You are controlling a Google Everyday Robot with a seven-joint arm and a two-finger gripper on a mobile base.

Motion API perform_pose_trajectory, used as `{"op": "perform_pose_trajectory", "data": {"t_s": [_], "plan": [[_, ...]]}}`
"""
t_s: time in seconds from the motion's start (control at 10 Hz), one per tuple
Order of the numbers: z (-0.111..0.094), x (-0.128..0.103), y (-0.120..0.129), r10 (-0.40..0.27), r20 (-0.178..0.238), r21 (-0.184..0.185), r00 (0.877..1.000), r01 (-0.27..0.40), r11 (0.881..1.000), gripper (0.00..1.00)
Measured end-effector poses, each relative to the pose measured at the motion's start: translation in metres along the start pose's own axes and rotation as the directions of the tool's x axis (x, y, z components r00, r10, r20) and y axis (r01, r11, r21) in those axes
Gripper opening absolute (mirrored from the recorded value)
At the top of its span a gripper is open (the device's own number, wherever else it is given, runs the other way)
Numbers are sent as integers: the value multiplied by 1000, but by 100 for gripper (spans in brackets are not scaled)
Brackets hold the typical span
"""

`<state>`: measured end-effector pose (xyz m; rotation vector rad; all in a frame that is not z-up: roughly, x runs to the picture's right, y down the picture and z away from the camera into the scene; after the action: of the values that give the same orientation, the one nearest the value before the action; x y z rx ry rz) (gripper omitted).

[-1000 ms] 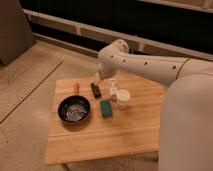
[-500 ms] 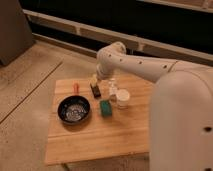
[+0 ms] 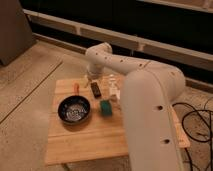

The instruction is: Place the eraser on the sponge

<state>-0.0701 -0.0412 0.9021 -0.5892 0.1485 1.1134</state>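
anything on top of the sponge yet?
No. The sponge top is bare. The eraser lies on the table behind it, with the tool by the eraser's far end. The sponge's underside, against the table, is hidden.

the gripper (image 3: 89, 79) hangs at the far edge of the table (image 3: 85, 142), the eraser (image 3: 95, 90) just below it. the pan's orange handle (image 3: 76, 87) crowds one side, a white cup (image 3: 115, 92) the other (a narrow lane); the sponge (image 3: 105, 107) lies in front of the eraser, its top unblocked.
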Motion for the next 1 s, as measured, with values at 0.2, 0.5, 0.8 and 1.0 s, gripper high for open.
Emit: {"op": "perform_pose_trajectory", "data": {"t_s": [0.2,0.5,0.8,1.0], "plan": [[12,-12,-15,50,-21,18,999,-50,999,65],[41,-11,-17,105,-85,-8,991,-106,994,65],[78,0,-16,96,-178,-36,979,-104,994,65],[88,2,-22,90,-204,-36,975,-100,994,65]]}}
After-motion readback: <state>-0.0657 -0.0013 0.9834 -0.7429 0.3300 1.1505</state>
